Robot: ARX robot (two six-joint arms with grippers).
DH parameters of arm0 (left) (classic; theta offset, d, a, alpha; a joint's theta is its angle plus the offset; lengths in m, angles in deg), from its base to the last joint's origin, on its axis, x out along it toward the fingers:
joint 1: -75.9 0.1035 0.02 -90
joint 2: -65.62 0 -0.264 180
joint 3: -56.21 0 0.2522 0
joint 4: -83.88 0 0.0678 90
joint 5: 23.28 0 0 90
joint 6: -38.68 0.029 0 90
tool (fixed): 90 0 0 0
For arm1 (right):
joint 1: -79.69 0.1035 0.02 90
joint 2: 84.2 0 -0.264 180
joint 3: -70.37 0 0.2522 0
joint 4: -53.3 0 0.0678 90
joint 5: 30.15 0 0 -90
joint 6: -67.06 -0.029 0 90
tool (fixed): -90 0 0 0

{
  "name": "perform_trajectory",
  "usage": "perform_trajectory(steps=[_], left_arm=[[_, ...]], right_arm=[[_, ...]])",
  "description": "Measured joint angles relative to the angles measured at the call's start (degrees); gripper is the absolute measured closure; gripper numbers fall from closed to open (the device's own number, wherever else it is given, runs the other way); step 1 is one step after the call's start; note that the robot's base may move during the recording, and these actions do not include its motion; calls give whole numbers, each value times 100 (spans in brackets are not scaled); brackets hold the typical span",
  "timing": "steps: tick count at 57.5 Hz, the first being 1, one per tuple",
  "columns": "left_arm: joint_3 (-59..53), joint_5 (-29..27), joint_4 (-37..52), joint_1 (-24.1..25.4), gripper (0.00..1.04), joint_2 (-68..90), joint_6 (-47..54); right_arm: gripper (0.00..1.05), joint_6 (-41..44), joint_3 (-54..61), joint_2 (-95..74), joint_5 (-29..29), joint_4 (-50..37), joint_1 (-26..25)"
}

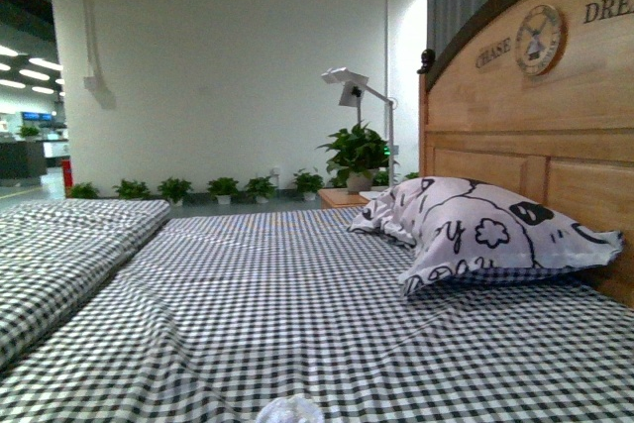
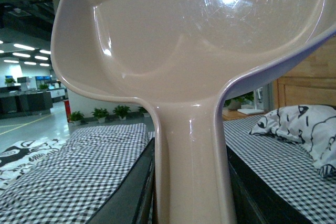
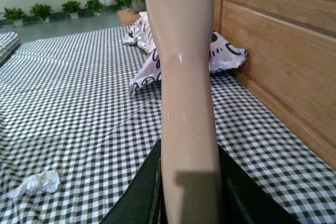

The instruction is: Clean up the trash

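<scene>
The trash, a small crumpled wad of white tissue (image 3: 37, 183), lies on the checked bedsheet (image 3: 79, 93); the front view catches its top at the bottom edge, trash (image 1: 289, 410). My left gripper (image 2: 191, 192) is shut on the handle of a beige plastic dustpan (image 2: 194, 40), whose scoop fills the left wrist view, held above the bed. My right gripper (image 3: 190, 192) is shut on a beige brush handle (image 3: 184, 66) that rises through the right wrist view; the bristles are out of view. Neither arm shows in the front view.
A black-and-white patterned pillow (image 1: 485, 230) leans by the wooden headboard (image 1: 535, 116) on the right. A folded checked quilt (image 1: 69, 235) lies on the left of the bed. A nightstand with a plant (image 1: 355, 156) and a lamp stands beyond the bed; potted plants line the far wall.
</scene>
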Motion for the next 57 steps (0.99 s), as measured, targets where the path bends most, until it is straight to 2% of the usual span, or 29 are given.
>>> perform_trajectory(steps=[7,11,15,20,30,32,34,42,47,57], left_arm=[[33,166,-173,15,77,-2,101],[575,730,-1902,46,77,74,605],[1040,933,-3287,-13,77,413,1331],[1143,1001,-3993,-146,77,949,2122],[1145,1191,-4380,-470,77,1956,3980],[1163,1338,-4614,-535,77,2260,4787],[1178,1388,-4754,-560,77,2441,5147],[1215,1119,-4953,-748,77,3195,6734],[1215,802,-4730,-964,77,3580,7423],[1217,516,-4452,-1545,77,4044,7936]], right_arm=[[84,0,0,15,-61,0,-2],[84,-2,0,26,-85,0,-13],[84,-2,0,28,-107,0,-15],[84,-2,0,28,-96,0,-15],[84,-2,0,28,-81,0,-13],[84,-2,0,28,-83,0,-13],[84,-2,0,28,-83,0,-15],[84,-2,0,26,-81,0,-15],[84,-2,0,28,-81,0,-13],[84,-2,0,28,-81,0,-13]])
